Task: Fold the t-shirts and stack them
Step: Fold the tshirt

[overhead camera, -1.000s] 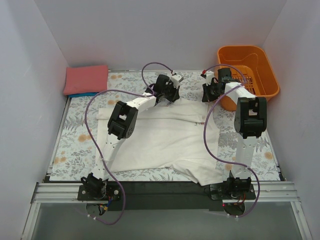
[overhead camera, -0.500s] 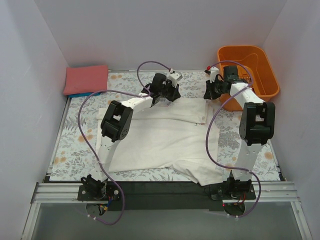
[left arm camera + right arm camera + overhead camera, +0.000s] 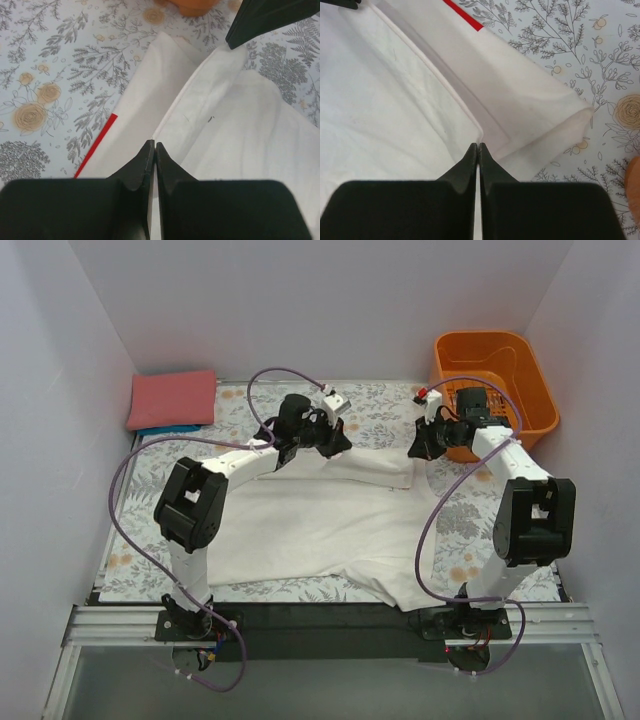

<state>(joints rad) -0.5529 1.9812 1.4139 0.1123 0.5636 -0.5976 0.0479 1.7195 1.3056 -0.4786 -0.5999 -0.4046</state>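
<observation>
As left hand [image 3: 152, 146], right hand [image 3: 478, 146] pinch it, t-shirt [image 3: 320, 525] spreads below.

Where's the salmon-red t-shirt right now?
Top view: the salmon-red t-shirt lies folded at the far left corner of the table, on the blue t-shirt, left of the spread white t-shirt.

Reads as soft, matt, finely woven fabric across the large white cloth t-shirt [image 3: 320, 525], faintly creased, with the same dull softness in the folded salmon-red cloth t-shirt [image 3: 172, 398]. Looks smooth and flat, without sheen, on the floral-printed table cover [image 3: 150, 510]. Shows smooth moulded plastic with a slight shine in the orange slotted basket [image 3: 480, 338], dark matt plastic on the black left gripper [image 3: 153, 146], and dull grey metal along the near rail [image 3: 560, 625].
</observation>
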